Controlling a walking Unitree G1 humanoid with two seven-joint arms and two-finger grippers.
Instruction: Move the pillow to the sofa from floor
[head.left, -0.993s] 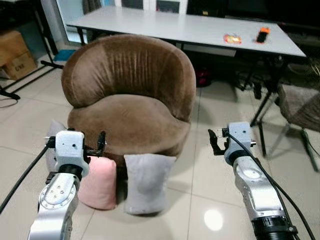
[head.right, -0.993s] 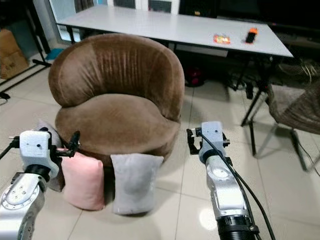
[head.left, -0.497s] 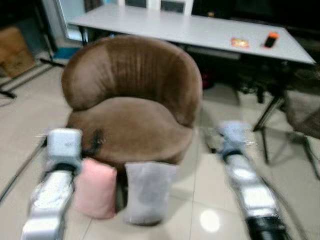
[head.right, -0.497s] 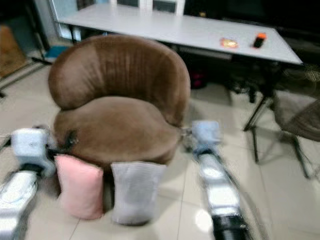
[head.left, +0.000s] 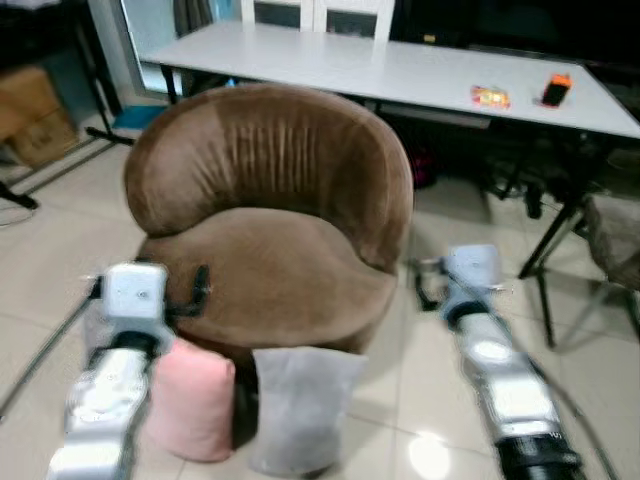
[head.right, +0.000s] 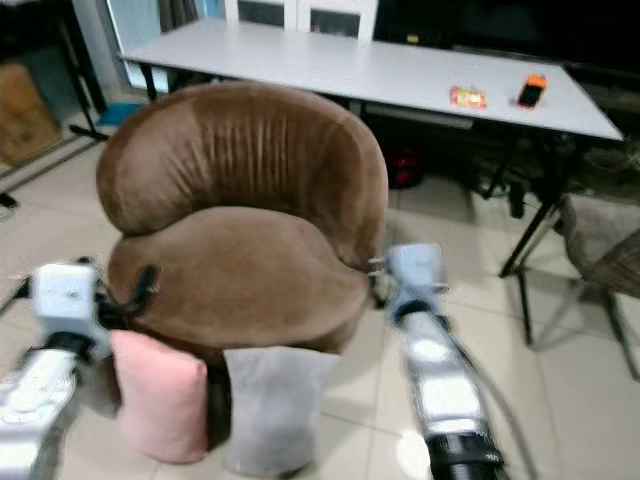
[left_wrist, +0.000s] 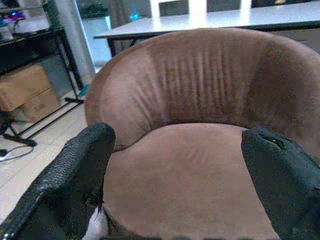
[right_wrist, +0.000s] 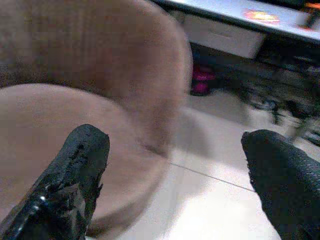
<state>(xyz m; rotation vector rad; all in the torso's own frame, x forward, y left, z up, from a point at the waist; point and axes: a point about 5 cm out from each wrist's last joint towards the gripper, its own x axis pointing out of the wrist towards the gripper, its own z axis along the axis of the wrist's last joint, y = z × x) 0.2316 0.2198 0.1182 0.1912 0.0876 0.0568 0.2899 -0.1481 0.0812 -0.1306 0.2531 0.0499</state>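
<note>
Lower centre of the frame, a grey pillow (head.left: 300, 405) and a pink pillow (head.left: 192, 400) lean on the floor against the brown sofa (head.left: 275, 215). Left pincer (left_wrist: 180, 170) and right pincer (right_wrist: 175, 170) spread wide, empty. The arms look blurred.

Both our arms raised forward, forearms angled up, wrists level. Our left gripper (left_wrist: 180, 165) fingers spread wide, holding nothing. Our right gripper (right_wrist: 175, 170) fingers likewise wide apart, holding nothing.
</note>
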